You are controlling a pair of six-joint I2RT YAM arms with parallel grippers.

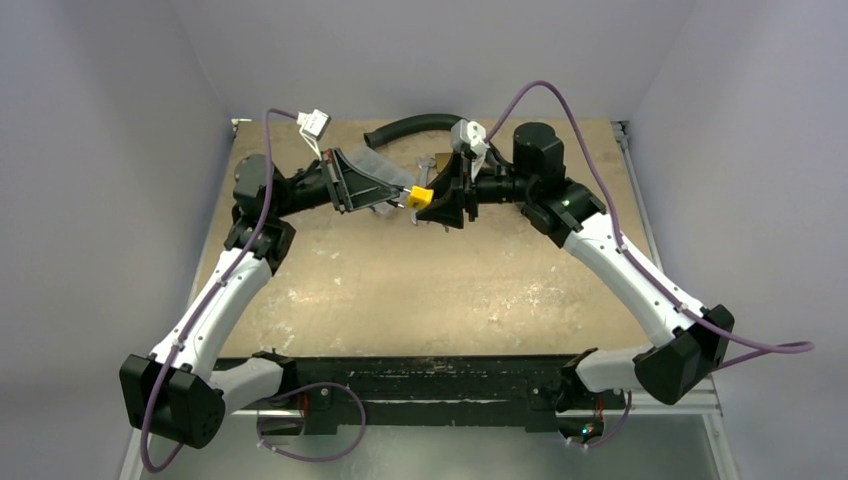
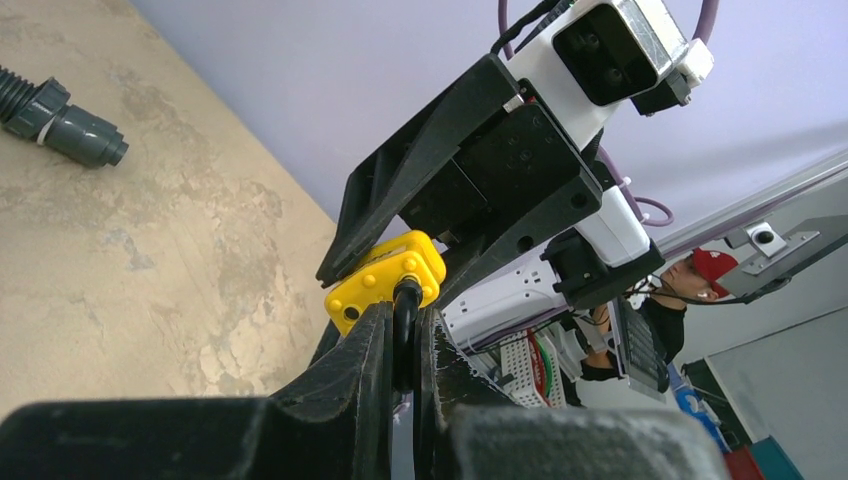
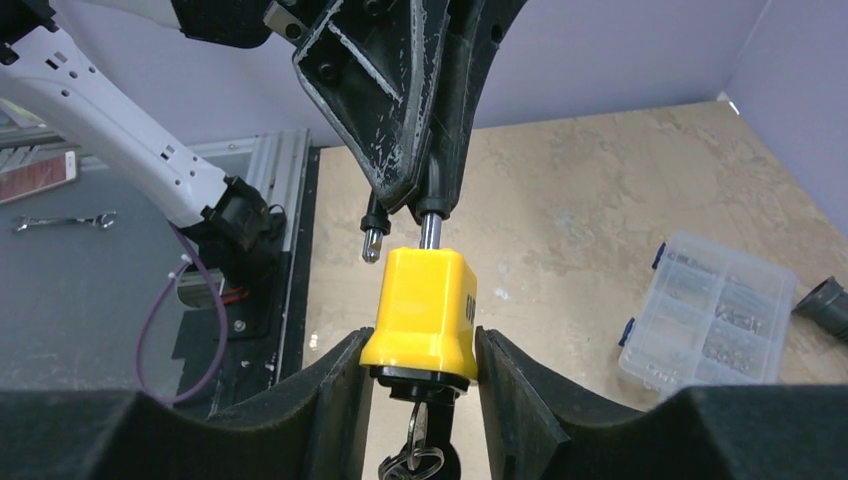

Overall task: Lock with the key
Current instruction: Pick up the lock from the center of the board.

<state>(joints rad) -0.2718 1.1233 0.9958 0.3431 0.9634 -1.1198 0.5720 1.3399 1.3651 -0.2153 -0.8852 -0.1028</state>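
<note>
A yellow padlock (image 1: 422,196) hangs in the air over the far middle of the table, held between both grippers. My left gripper (image 2: 405,345) is shut on its black shackle (image 2: 405,325). My right gripper (image 3: 422,345) is closing on the yellow body (image 3: 425,305), one finger on each side. The shackle is open: one leg (image 3: 431,230) sits in the body and the free end (image 3: 372,243) hangs beside it. A key (image 3: 414,440) with a key ring sticks out of the bottom of the lock, between my right fingers.
A clear plastic parts box (image 3: 710,315) lies on the table beyond the lock; it also shows in the top view (image 1: 372,163). A black corrugated hose (image 1: 410,125) with a grey fitting (image 2: 70,125) lies at the back edge.
</note>
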